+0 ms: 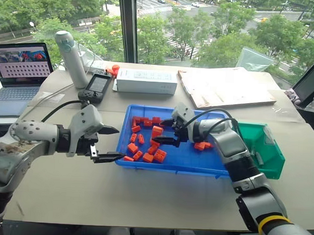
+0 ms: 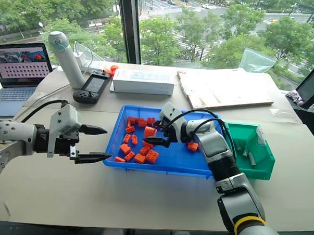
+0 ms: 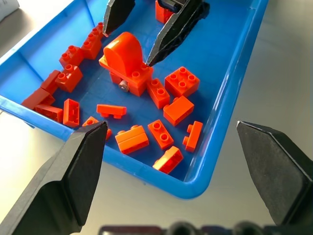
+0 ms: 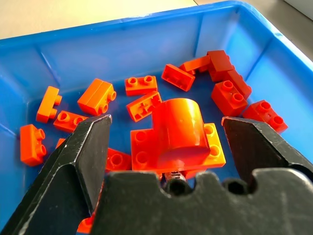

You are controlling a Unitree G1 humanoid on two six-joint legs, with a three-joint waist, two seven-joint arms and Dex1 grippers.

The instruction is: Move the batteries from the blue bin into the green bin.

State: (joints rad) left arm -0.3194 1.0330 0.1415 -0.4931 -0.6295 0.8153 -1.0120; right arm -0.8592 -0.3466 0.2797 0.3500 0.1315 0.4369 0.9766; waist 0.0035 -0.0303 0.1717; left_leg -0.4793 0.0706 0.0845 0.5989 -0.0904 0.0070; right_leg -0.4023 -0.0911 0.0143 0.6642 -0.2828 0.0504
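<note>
The blue bin (image 1: pixel 197 162) sits mid-table and holds several orange bricks. My right gripper (image 1: pixel 165 131) hangs open over the bin's left half. Its two fingers straddle an arched orange brick (image 4: pixel 178 129) without touching it. A small grey metal end of a battery (image 3: pixel 123 87) peeks out from under that brick. The green bin (image 1: pixel 272 154) stands against the blue bin's right side, with slim grey batteries (image 2: pixel 250 159) lying inside it. My left gripper (image 1: pixel 117 143) is open and empty, just outside the blue bin's near left corner and pointing at it.
A white oblong box (image 1: pixel 146 81), a black handheld device (image 1: pixel 97 87) and a white bottle (image 1: pixel 71 59) stand behind the blue bin. A laptop (image 1: pixel 21 70) sits at far left. Flat cardboard (image 1: pixel 226 86) lies at back right. Bare table runs along the front.
</note>
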